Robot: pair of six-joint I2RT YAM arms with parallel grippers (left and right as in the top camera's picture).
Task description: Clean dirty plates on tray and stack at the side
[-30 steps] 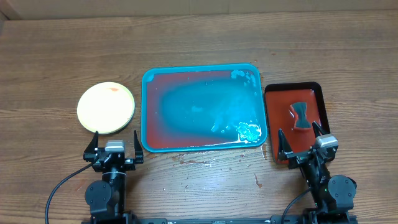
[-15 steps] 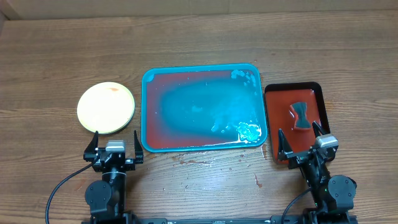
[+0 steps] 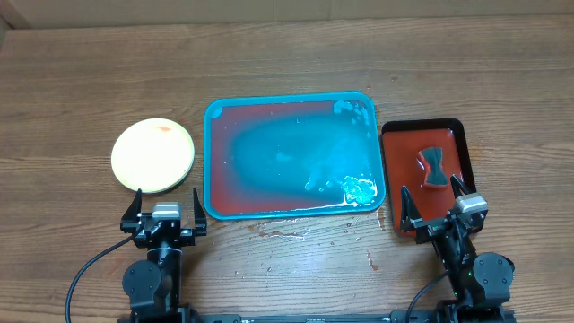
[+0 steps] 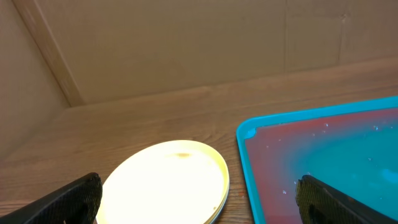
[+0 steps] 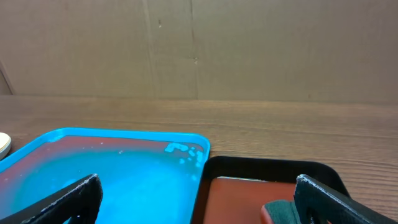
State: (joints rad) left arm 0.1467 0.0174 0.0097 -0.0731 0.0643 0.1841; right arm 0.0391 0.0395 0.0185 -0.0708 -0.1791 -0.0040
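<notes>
The plates point(image 3: 152, 155) sit as one pale, yellow-green-rimmed round on the table point(image 3: 296, 54), just ahead of the left gripper point(image 3: 167, 195) and a little to the left of its jaws, apart from the tray point(image 3: 208, 161). From above they read as a single disc. The left wrist view shows the plates point(image 4: 165, 180) at a slant with a faint second rim line at the right, but how many are piled there cannot be told. A small orange fleck marks the far part of the top face.

The tray lies ahead and to the right of the left jaws, and ahead and to the left of the right gripper point(image 3: 431, 190). Only the overhead view shows all of it: reddish film round the sides, clear blue in the middle, and a patch of foam point(image 3: 359, 188) in the corner nearest the right jaws. Each wrist view cuts it off at the frame edge.

The right jaws hang over the near rim of a small dark tray point(image 3: 421, 126). A dark bow-shaped object point(image 3: 434, 167) lies in it, barely showing in the right wrist view.

Both pairs of jaws are spread wide and empty.
</notes>
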